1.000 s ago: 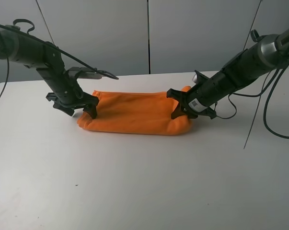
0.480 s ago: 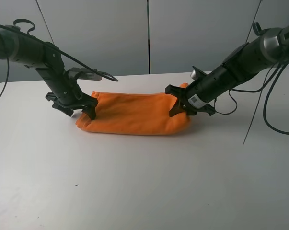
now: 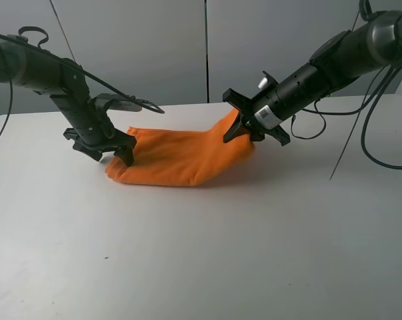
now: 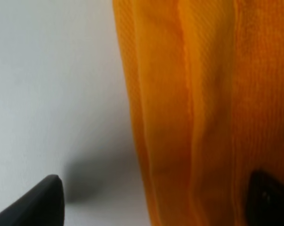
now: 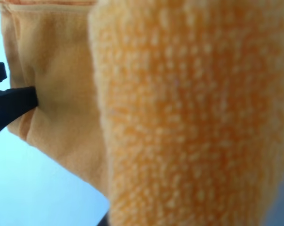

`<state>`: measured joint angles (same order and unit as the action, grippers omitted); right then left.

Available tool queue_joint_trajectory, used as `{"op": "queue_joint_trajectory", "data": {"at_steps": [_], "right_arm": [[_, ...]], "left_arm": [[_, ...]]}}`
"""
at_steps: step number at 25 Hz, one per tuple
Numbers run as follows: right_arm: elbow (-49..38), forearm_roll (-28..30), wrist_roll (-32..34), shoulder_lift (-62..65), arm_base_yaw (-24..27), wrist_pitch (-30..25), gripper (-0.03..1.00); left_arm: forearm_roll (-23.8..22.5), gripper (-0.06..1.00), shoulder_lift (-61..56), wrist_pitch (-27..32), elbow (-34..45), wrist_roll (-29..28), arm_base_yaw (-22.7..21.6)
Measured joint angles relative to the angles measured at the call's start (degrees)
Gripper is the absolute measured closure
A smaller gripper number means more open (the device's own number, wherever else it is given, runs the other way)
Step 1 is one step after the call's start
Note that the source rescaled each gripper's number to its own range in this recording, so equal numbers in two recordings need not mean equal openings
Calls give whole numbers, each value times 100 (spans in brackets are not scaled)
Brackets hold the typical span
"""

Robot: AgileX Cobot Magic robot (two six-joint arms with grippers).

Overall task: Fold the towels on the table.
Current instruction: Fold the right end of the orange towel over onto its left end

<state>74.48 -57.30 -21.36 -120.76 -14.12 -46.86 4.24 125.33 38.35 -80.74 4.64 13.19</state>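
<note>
The orange towel (image 3: 167, 157) lies folded in a long band on the white table (image 3: 201, 253). My left gripper (image 3: 113, 152) is open and straddles the towel's left end. In the left wrist view the towel's layered edge (image 4: 203, 94) runs between the two spread fingertips (image 4: 38, 202). My right gripper (image 3: 241, 127) is shut on the towel's right end and holds it lifted off the table, pulled toward the left. Orange pile (image 5: 189, 117) fills the right wrist view, with one black finger (image 5: 10, 103) at its side. The white label shows on my right gripper.
Grey wall panels (image 3: 207, 47) stand behind the table's far edge. Black cables (image 3: 367, 133) hang from the right arm over the table's right side. Bare tabletop stretches in front of the towel.
My right gripper has risen and moved left, lifting the towel's right end off the table. The left gripper has stayed at the left end.
</note>
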Motion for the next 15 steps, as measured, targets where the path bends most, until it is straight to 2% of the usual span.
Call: {"op": "queue_joint_trajectory", "data": {"at_steps": [4, 11, 15], "right_arm": [[238, 54, 183, 0, -102, -147, 90], [711, 140, 542, -71, -719, -111, 90], [884, -22, 643, -302, -928, -84, 90]], "left_arm": [[0, -4, 0, -12, 0, 0, 0], [11, -4, 0, -22, 0, 0, 0], [11, -4, 0, -33, 0, 0, 0]]}}
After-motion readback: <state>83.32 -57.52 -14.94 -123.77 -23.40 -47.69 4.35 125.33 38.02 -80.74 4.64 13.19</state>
